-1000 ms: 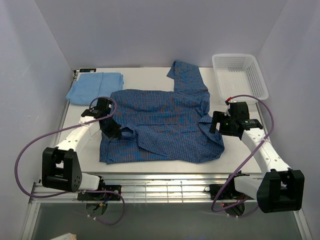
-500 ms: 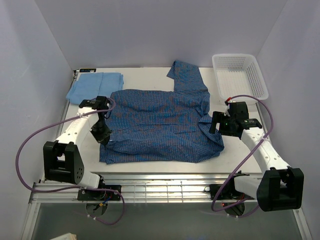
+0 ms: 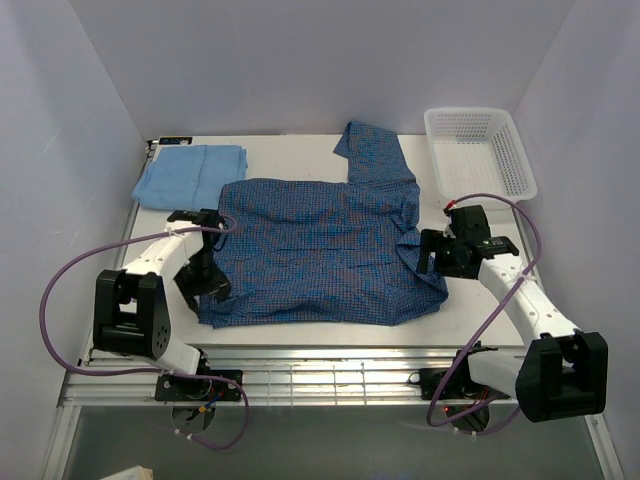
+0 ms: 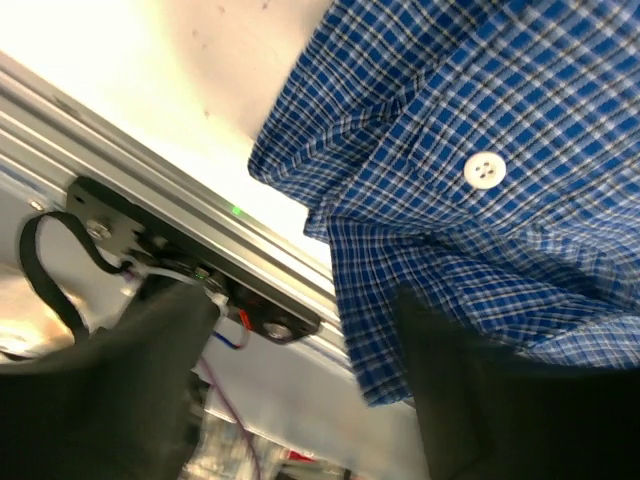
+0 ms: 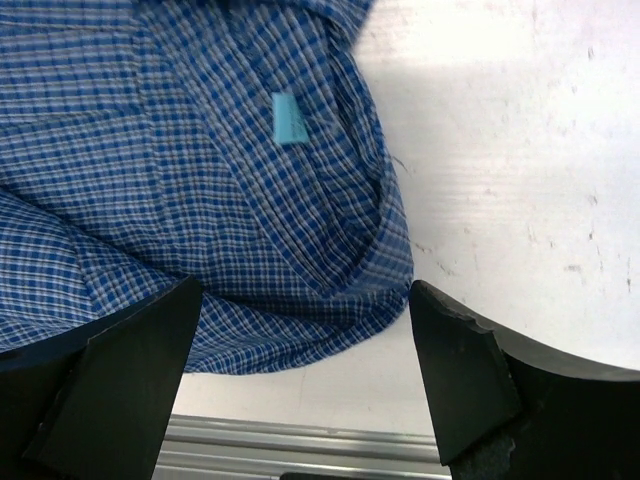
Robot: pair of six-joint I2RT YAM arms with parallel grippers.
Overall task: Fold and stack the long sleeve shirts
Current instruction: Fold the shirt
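Note:
The dark blue check shirt (image 3: pixel 320 250) lies spread across the middle of the table, one sleeve (image 3: pixel 372 155) reaching to the back. The plain light blue shirt (image 3: pixel 190 175) rests folded at the back left. My left gripper (image 3: pixel 203 287) hovers at the check shirt's front left corner. In the left wrist view it (image 4: pixel 300 400) is open, and the shirt's hem (image 4: pixel 400 340) with a white button (image 4: pixel 484 170) lies beside its right finger. My right gripper (image 3: pixel 432 252) is over the shirt's right edge, open (image 5: pixel 300 390) above a rounded fold (image 5: pixel 330 290), touching nothing.
A white mesh basket (image 3: pixel 480 150) stands at the back right. The metal rail (image 3: pixel 330 365) runs along the table's front edge, close under the left gripper. White walls close in the left, right and back sides.
My left gripper pulled the shirt's folded left part toward the front left corner, laying it flat, then opened and let go. The right gripper barely moved.

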